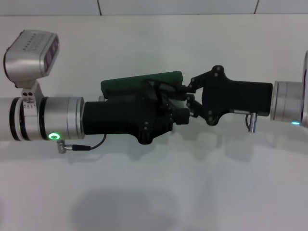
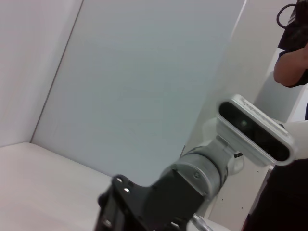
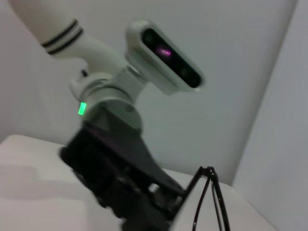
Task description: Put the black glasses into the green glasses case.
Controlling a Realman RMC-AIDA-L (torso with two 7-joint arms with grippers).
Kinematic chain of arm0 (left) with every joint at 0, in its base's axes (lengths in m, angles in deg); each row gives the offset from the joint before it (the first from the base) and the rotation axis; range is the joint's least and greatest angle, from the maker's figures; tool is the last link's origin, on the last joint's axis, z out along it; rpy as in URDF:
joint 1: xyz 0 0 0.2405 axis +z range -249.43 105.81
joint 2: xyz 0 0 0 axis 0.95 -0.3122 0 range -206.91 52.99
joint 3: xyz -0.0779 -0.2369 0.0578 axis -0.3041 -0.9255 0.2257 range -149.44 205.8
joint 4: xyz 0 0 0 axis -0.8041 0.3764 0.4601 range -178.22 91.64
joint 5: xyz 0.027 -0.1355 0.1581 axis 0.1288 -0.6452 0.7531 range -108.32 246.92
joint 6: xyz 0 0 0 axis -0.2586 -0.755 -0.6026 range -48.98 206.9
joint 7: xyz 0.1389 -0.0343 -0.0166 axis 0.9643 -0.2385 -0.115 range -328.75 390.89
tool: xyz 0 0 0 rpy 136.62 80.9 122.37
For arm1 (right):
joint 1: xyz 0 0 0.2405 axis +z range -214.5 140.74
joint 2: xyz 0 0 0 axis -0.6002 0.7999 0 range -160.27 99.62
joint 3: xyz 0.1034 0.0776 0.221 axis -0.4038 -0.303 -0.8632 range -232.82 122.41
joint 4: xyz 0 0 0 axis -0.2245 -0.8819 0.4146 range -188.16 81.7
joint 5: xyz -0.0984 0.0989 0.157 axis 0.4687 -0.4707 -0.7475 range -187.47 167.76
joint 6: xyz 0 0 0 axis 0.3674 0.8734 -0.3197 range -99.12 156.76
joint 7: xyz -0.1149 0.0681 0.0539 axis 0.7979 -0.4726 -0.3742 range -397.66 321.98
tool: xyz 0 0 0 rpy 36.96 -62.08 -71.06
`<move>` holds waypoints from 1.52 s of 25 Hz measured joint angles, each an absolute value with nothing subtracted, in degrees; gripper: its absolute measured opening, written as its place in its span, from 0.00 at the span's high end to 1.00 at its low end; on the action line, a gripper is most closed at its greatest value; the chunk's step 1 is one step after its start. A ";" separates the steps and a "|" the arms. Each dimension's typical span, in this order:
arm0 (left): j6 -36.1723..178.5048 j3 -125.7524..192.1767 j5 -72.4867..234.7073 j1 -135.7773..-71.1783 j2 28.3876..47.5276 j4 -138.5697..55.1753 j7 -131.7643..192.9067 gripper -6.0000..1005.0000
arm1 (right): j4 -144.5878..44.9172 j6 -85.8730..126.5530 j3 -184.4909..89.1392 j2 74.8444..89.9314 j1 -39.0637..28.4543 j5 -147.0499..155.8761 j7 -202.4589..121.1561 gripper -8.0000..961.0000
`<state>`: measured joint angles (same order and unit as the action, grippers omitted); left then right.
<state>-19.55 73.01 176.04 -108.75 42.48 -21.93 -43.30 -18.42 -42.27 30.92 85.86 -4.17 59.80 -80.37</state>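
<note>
Both arms meet above the white table. The green glasses case (image 1: 139, 82) shows as a dark green oblong just behind my left gripper (image 1: 168, 108), which reaches in from the left and is shut above it. My right gripper (image 1: 186, 94) comes in from the right, its fingers drawn together at the case's right end. The black glasses (image 3: 210, 197) show in the right wrist view as thin black frames rising from close to that camera, seemingly held by the right gripper. In the head view the dark grippers hide them. The left gripper (image 3: 130, 192) faces the glasses.
The white table (image 1: 154, 192) lies below both arms, with their shadows on it. A pale wall (image 2: 144, 72) stands behind. The right arm's wrist camera (image 2: 255, 130) shows in the left wrist view. A person's dark sleeve (image 2: 293, 53) is far off.
</note>
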 joint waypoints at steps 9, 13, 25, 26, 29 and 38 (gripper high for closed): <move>-19.22 73.00 176.07 -109.35 42.48 -21.93 -43.31 0.99 | -18.42 -44.69 31.83 85.86 -4.10 59.73 -80.33 0.94; -18.97 73.00 176.09 -109.36 42.48 -21.93 -43.35 0.99 | -18.43 -44.97 31.87 85.86 -4.10 59.70 -80.31 0.94; -18.91 73.08 176.20 -106.45 41.53 -21.48 -43.36 0.99 | -18.43 -43.04 31.21 85.81 -3.41 58.08 -79.20 0.94; -18.87 73.09 176.26 -105.79 41.38 -21.10 -43.36 0.99 | -18.43 -42.37 31.46 85.81 -2.97 58.15 -78.98 0.94; -18.52 73.09 176.55 -102.58 40.85 -18.83 -43.36 0.99 | -18.43 -39.99 32.98 85.83 -1.54 58.54 -78.89 0.94; -14.56 72.74 176.50 -96.11 39.13 -16.21 -43.30 0.99 | -18.22 -26.42 44.33 85.86 5.38 58.21 -80.91 0.93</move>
<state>-14.56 72.74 176.50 -96.11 39.13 -16.21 -43.30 -18.22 -26.42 44.33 85.86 5.38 58.21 -80.91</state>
